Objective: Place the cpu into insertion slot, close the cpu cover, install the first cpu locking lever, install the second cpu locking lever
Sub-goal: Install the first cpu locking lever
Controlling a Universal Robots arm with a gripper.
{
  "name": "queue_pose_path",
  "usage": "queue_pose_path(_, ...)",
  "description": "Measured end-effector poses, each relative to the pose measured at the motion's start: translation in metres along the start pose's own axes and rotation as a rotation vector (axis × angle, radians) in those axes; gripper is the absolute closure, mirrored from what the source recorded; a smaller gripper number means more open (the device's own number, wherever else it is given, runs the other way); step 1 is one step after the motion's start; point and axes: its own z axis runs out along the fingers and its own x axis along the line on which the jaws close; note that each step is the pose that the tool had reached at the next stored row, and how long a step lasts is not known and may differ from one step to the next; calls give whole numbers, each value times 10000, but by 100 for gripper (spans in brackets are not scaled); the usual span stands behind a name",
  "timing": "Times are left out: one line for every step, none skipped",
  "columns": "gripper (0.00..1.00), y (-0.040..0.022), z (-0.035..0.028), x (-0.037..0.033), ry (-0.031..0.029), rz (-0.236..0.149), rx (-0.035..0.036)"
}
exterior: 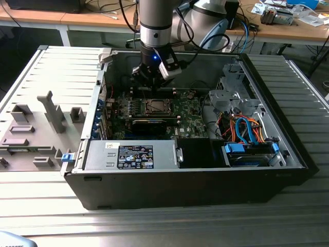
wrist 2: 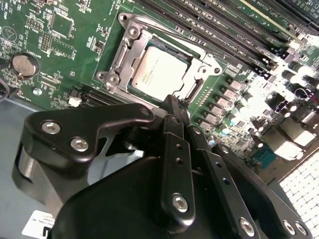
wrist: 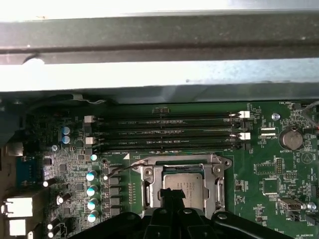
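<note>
Sitting in insertion slot (wrist 2: pixel 158 69): cpu (wrist 2: pixel 159 72) | cpu cover (wrist 2: pixel 199 64) down, levers' state unclear | end effector (wrist 2: pixel 172 107) narrow, empty, just beside slot

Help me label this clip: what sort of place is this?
Probably a robotics lab or test bench: an opened computer case lies on a slatted metal table, with cable-strewn wooden desks behind.
</note>
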Motion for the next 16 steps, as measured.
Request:
queue_pose_path(89, 0, 0, 4, 0, -96, -1)
queue_pose_path(89, 0, 1, 5, 0, -147, -2)
queue_pose_path(89, 0, 1, 7, 0, -194, -3)
queue_pose_path(89, 0, 2, 10, 0, -272, -4)
queue_pose_path(89, 0, 2, 12, 0, -314, -4)
queue_pose_path(89, 0, 2, 16, 0, -396, -5)
queue_pose_path(89, 0, 2, 20, 0, -493, -6)
queue_pose_path(89, 0, 3, 24, 0, -579, -8)
queue_pose_path(89, 0, 3, 26, 0, -631, -8)
queue_pose_path(89, 0, 3, 28, 0, -681, -8)
queue_pose_path(89, -1, 3, 32, 0, -760, -9)
queue_pose_path(89, -1, 3, 37, 0, -840, -10)
queue_pose_path(89, -1, 3, 40, 0, -902, -12)
queue_pose_path(89, -1, 3, 44, 1, -963, -12)
queue_pose_path(89, -1, 3, 49, 0, -1037, -13)
queue_pose_path(89, -1, 3, 53, 0, -1097, -14)
